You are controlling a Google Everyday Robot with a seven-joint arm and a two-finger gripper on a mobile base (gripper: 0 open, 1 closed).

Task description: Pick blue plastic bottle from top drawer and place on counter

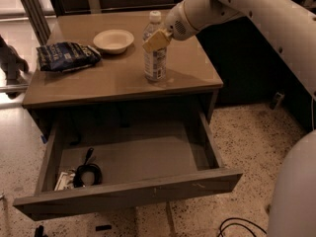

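The blue plastic bottle [154,58] stands upright on the counter [113,78], right of the middle, with its white cap on top. My gripper [157,40] is at the bottle's shoulder, coming in from the upper right, and its tan tip lies across the front of the bottle. The top drawer [128,191] is pulled fully out below the counter. It holds a black coiled cable [87,172] and a small pale item in its front left corner.
A white bowl [113,40] sits on the counter behind and left of the bottle. A dark blue crinkled snack bag [66,56] lies at the counter's left edge. My white arm [256,14] spans the upper right. Cables lie on the speckled floor [256,132].
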